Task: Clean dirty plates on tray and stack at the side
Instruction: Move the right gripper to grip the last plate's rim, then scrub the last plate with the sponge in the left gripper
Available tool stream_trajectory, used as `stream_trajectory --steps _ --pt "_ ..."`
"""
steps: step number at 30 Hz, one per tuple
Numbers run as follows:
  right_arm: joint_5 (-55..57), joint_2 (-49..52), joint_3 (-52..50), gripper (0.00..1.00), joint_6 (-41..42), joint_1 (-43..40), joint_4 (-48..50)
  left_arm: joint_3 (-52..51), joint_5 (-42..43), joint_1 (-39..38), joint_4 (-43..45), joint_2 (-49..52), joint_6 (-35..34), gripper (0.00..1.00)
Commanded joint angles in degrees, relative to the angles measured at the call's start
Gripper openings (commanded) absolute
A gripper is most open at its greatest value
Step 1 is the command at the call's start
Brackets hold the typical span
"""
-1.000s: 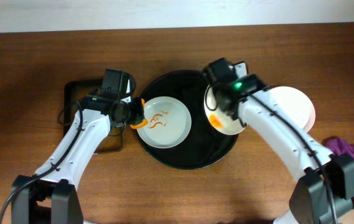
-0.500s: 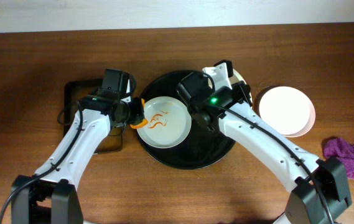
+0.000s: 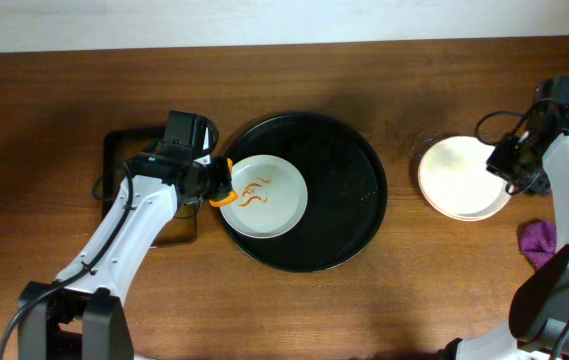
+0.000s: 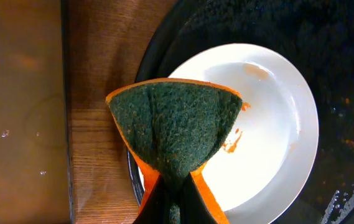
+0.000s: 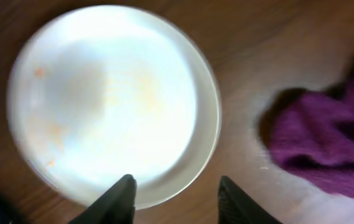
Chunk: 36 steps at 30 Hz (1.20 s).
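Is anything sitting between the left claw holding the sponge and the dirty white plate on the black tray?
Nothing visible. The left claw grips the orange-and-green sponge right at the rim of the stained white plate on the round black tray, with no object between them.

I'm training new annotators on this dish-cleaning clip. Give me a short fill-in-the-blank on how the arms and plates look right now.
1. The left gripper is shut on an orange and green ___.
2. The white plate on the black tray bears ___ smears.
3. The right gripper hangs over the stacked plates with its fingers ___.
4. The cloth beside that stack is ___.
Missing words: sponge; orange; open; purple.
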Motion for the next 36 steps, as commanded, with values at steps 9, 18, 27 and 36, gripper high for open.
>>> stream_trajectory --steps 9,18,27,36 --pt "-23.7 7.0 0.5 0.52 -7.5 35.0 3.8 0.0 0.0 0.0 0.1 -1.8 1.1 0.0" --pt "-17.6 22.1 0.5 0.15 1.1 44.5 10.6 0.0 0.0 -0.2 0.1 -1.8 1.1 0.0" --pt "-14.6 22.1 0.5 0.04 3.7 44.4 8.0 0.0 4.8 -9.1 2.8 4.3 1.1 0.0" --pt "-14.6 22.1 0.5 0.04 3.7 44.4 7.8 0.0 11.2 -13.2 8.2 14.4 0.2 0.0"
